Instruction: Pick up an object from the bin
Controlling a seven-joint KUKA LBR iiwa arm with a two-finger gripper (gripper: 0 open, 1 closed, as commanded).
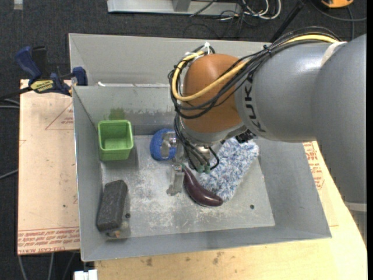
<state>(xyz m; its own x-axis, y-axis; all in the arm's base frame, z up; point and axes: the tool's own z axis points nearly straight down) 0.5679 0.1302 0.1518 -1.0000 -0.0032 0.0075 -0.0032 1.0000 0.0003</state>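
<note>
Pincer [182,178], its spread impossible to tell, sits beside a glossy curved purple eggplant [202,194] touching fuzzy blue-white cloth [234,163].

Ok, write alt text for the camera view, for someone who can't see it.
A robot arm's gripper hangs low at the middle of a grey metal bin, beside a dark purple eggplant-shaped toy and a blue-and-white speckled cloth. A blue object, a green square cup and a dark grey block lie further left in the view.
</note>
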